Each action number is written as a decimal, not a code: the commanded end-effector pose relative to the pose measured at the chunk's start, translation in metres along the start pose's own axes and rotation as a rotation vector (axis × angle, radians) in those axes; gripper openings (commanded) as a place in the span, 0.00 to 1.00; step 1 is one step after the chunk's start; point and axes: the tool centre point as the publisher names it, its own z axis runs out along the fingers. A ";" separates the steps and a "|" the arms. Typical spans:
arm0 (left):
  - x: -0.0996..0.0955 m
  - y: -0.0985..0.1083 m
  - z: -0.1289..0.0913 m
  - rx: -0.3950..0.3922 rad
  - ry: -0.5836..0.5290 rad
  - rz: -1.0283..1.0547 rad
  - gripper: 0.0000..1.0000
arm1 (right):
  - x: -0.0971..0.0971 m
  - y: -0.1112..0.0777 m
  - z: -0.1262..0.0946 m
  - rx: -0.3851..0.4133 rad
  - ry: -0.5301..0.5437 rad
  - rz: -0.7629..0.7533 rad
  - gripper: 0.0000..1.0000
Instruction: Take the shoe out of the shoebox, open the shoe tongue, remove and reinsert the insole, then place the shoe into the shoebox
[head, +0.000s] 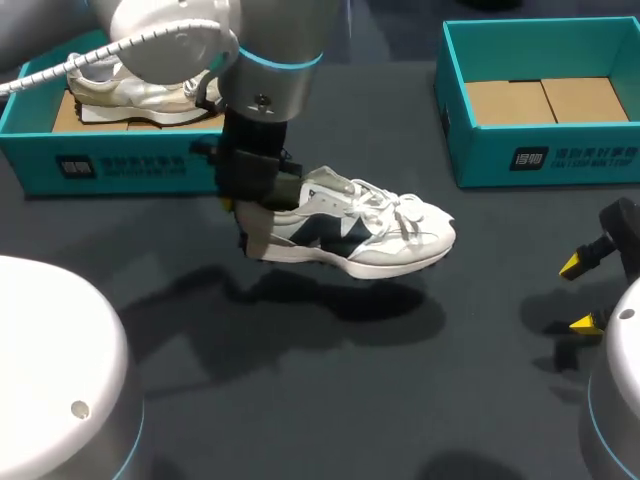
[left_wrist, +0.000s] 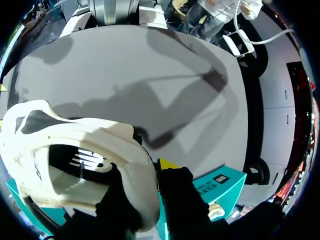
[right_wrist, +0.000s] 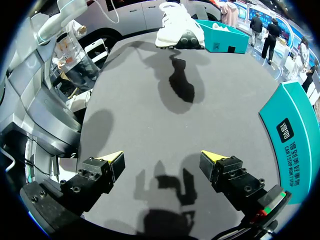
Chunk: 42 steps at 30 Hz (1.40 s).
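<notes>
Shoe (head: 375, 232) gripped by left end effector (head: 252, 225), second shoe (head: 140, 90), two shoeboxes (head: 110, 160) (head: 560, 155)

- My left arm (head: 170, 35) is clad in glossy white, rounded shells; a pale blue ring (head: 282, 62) rims its wrist joint; a small round hole (head: 262, 100) sits in the grey band below
- A white coiled cable (head: 120, 45) runs along it
- My left gripper (left_wrist: 152, 175) is matt black; its fingers (left_wrist: 182, 200) are black too, one showing a yellow tip (left_wrist: 167, 164)
- My right gripper (right_wrist: 162, 157) has two blocky black fingers (right_wrist: 95, 175) with screw heads and yellow wedge tips; a red and green mark (right_wrist: 265, 206) sits on one side
- My right arm (head: 615, 400) is white, edged in blue
- A white dome (head: 50, 360) carries a small round port (head: 80, 408)
</notes>
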 end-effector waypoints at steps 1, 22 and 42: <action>-0.009 -0.013 0.009 -0.031 0.024 0.008 0.00 | 0.002 0.000 0.000 0.001 -0.003 -0.001 1.00; -0.074 -0.032 0.049 -0.125 0.045 -0.014 0.00 | 0.002 0.000 0.000 0.001 -0.003 -0.001 1.00; -0.097 -0.038 0.070 -0.120 0.023 -0.031 0.00 | 0.002 0.000 0.000 0.001 -0.003 -0.001 1.00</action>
